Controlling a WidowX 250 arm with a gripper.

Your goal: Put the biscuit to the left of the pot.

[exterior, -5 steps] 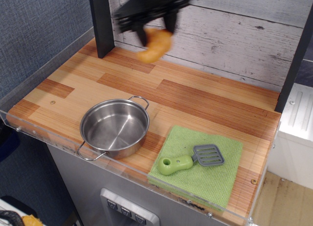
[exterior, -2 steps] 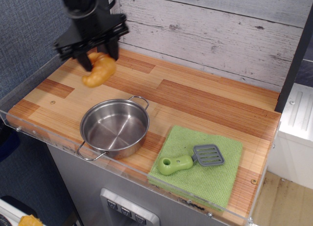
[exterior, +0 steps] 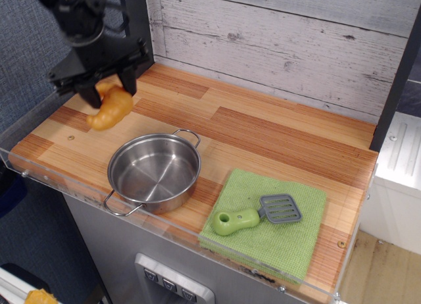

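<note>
- Since 0.4 s ago my pincer [exterior: 106,92] has shifted further left and a bit toward the front edge, carrying the biscuit [exterior: 110,109] with it; a second ago it was up by the back wall.
- My pincer is clamped on the biscuit's upper end, black fingers [exterior: 127,77] on either side; the pastry hangs tilted below them.
- Biscuit is over the left part of the wooden counter [exterior: 263,136], behind and left of the pot [exterior: 154,172]; I cannot tell whether it touches the wood.
- Pot sits empty near the front edge, unmoved, wire handles pointing back-right and front-left.
- Green cloth [exterior: 276,228] lies right of the pot, just beside it.
- Spatula [exterior: 258,216] rests on the cloth, green handle left, grey blade right, same as before.
</note>
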